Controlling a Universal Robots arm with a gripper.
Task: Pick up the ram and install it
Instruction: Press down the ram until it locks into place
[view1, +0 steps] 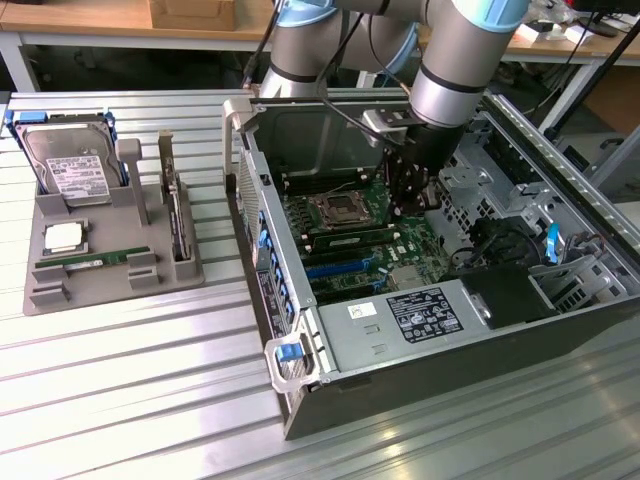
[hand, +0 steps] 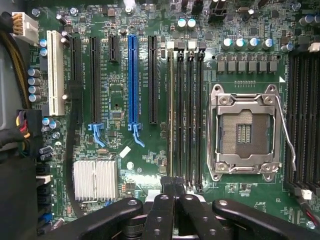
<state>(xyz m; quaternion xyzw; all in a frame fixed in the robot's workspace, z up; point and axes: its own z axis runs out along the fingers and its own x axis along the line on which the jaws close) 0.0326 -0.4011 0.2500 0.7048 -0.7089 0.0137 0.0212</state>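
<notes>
- Exterior view: arm (view1: 440, 60) reaching down into the open computer case (view1: 560, 300), gripper (view1: 405, 195) low over the green motherboard (view1: 350, 245), just beside the processor socket (view1: 333, 209) on the exterior view's right.
- One ram stick (view1: 350, 238) standing seated in a slot near the socket, close below the gripper.
- On the grey tray (view1: 60, 290) well apart at the exterior view's left: second ram stick (view1: 92, 263) lying flat, hard drive (view1: 68, 165) propped up, expansion card (view1: 178, 215) upright.
- Wrist view: black fingers (hand: 172, 192) pressed together, clenched, with nothing visibly between them.
- Fingertips right at the end of the memory slots (hand: 186, 115) beside the empty socket (hand: 244, 132).
- Green edge of the ram stick (hand: 170, 115) seated in the slot in line with the fingertips.
- Blue slot (hand: 132, 80) and silver heatsink (hand: 95, 180) off to the side.
</notes>
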